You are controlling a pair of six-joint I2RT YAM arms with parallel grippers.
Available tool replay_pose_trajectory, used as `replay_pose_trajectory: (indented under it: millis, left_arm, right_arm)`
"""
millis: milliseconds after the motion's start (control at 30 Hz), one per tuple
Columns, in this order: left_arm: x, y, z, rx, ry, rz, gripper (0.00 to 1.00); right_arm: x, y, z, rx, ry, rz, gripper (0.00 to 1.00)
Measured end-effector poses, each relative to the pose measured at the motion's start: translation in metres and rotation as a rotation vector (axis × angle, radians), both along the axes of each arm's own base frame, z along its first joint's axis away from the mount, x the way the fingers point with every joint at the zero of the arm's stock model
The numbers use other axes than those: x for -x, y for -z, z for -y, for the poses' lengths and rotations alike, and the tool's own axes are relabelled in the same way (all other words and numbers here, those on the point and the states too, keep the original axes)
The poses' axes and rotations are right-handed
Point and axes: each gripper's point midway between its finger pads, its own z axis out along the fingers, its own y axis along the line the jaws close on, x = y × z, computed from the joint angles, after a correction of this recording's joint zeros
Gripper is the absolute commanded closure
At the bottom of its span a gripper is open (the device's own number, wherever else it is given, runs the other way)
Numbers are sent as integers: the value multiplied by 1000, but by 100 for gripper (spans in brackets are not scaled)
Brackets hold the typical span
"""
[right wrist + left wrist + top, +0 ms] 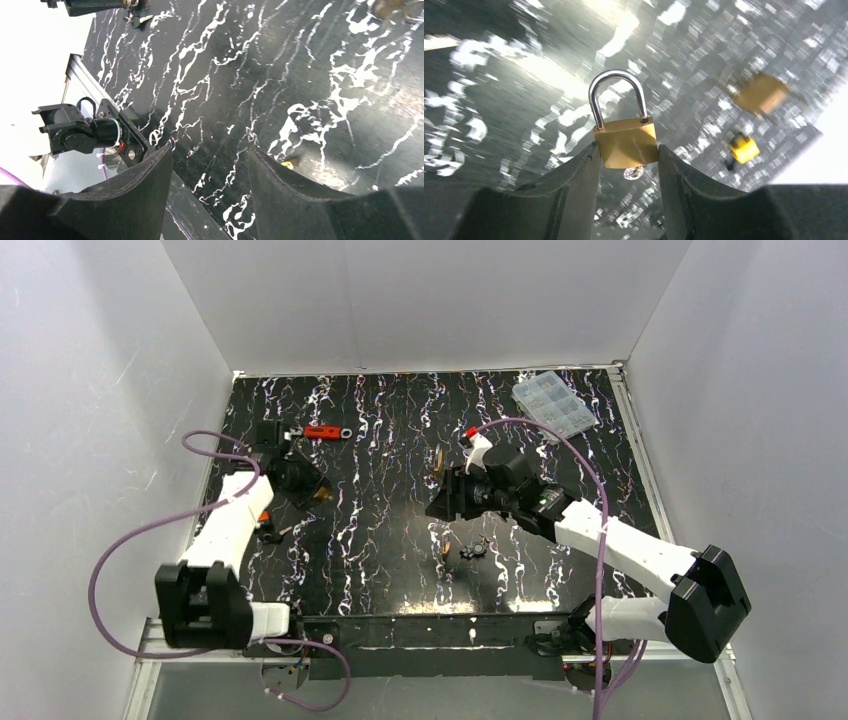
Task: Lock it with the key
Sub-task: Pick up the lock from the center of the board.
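Left gripper (pixel 628 155) pinches the lock (pixel 626 142) by its lower corners | right gripper (pixel 210 155) gapes empty | risk: thin hold, lock could twist free under push

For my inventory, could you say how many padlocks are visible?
1: one padlock clamped in the left gripper; more may be hidden.
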Motion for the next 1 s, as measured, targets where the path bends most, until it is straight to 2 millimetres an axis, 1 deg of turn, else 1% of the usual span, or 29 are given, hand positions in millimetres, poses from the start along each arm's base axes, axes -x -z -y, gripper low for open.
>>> replay_pose_trajectory:
  millis: [33, 100, 167, 200, 267, 333, 467, 500, 567, 633, 1000]
  left_arm:
    - [1, -10, 11, 19, 12, 35, 100]
    - [7, -36, 39, 70, 45, 115, 100]
    - [17, -57, 66, 128, 74, 170, 100]
    - [22, -65, 76, 152, 82, 188, 100]
    - [32, -79, 97, 207, 91, 212, 100]
    - [40, -88, 111, 237, 98, 222, 100]
    - [49, -111, 141, 296, 121, 252, 100]
    - [51, -117, 149, 312, 128, 262, 100]
    - [52, -127, 160, 343, 133, 279, 100]
    - [52, -133, 166, 365, 126, 293, 100]
    - [49, -154, 189, 445, 98, 331, 100]
  right_arm:
    - [2, -2, -4, -5, -5, 15, 37]
    - [6, -6, -10, -9, -10, 38, 37]
    - [8, -14, -19, -19, -10, 74, 37]
    - [8, -19, -23, -26, -7, 97, 37]
    - [6, -33, -32, -45, 9, 154, 37]
    - [6, -48, -40, -66, 27, 215, 37]
    - [10, -73, -54, -108, 53, 306, 38]
    - [11, -76, -56, -114, 56, 320, 38]
    - [11, -81, -58, -121, 73, 350, 39]
    - [11, -83, -58, -117, 91, 370, 41]
    - [-4, -102, -55, -137, 209, 447, 50]
